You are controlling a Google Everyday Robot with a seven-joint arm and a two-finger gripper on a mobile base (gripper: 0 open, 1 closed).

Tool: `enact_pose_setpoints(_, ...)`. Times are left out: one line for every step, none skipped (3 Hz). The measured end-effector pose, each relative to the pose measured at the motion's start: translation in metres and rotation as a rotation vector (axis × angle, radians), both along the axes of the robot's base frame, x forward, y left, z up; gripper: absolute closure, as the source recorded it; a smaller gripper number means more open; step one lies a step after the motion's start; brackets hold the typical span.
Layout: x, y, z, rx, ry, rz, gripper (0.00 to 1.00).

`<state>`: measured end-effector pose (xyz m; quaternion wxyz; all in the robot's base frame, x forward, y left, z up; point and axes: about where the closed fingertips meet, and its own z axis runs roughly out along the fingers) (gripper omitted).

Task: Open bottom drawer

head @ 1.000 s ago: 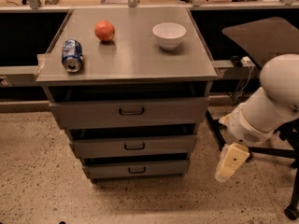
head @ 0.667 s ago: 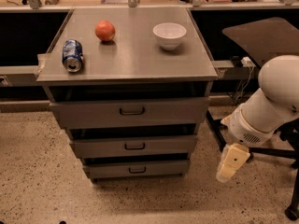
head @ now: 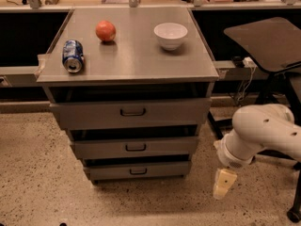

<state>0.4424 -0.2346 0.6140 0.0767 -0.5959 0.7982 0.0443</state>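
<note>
The grey metal cabinet has three drawer fronts. The bottom drawer is the narrowest and lowest, just above the floor, with a small dark loop handle at its centre. A dark gap shows above its front. My gripper hangs on the white arm to the right of the cabinet, pointing down near the floor. It is level with the bottom drawer, apart from it and holding nothing.
On the cabinet top lie a blue can on its side, a red apple and a white bowl. A dark chair and its legs stand at the right. Speckled floor lies in front.
The arm has dropped lower, and the gripper has moved down and slightly left, closer to the level of the bottom drawer. The drawers have not moved.
</note>
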Motion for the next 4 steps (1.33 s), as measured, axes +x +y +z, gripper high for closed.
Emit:
enact_pose_setpoints(0.013, -0.004, -0.011, -0.013, -0.050, 0.010, 0.00)
enact_pose_setpoints(0.013, -0.004, -0.011, -0.012, -0.049, 0.009, 0.00)
enact_pose_setpoints(0.025, 0.005, -0.058, -0.030, -0.019, 0.047, 0.00)
enact_pose_setpoints(0.036, 0.017, -0.144, -0.007, -0.010, 0.130, 0.00)
